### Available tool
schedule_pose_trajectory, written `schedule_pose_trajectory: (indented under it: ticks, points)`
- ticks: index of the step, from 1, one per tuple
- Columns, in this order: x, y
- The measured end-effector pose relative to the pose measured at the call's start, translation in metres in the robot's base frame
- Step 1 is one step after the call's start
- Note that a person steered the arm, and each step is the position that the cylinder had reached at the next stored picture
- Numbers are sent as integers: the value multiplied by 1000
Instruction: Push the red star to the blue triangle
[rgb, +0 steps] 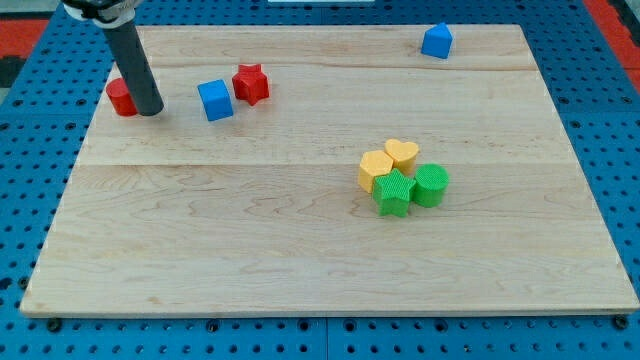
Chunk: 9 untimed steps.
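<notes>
Red star (251, 83) sits upper left, just beside blue cube (215, 100); blue triangle (436, 41) well apart, upper right. Tip (150, 111) parked beside red cylinder (121, 97). No pincer fitted. Star judged light, rigid, prone to spin; best pushed at left face.

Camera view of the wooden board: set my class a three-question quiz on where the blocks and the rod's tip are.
1. True or false: the red star touches the blue cube.
2. How many green blocks lie in the cluster?
3. My tip is nearest: A) red round block B) blue triangle C) yellow heart

Key: 1 false, a narrow gap shows; 2 two; 3 A.
</notes>
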<state>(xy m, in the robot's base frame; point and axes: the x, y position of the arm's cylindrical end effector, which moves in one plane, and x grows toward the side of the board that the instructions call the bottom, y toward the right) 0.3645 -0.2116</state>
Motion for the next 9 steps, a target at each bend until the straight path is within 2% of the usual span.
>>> schedule_pose_trajectory:
  ticks: [2, 3, 4, 5, 6, 7, 8, 9]
  points:
    - [-6, 5]
    - [-25, 26]
    - [-22, 73]
    - [-19, 92]
    - [-35, 97]
    - [-77, 127]
    - [-99, 179]
    - [-123, 154]
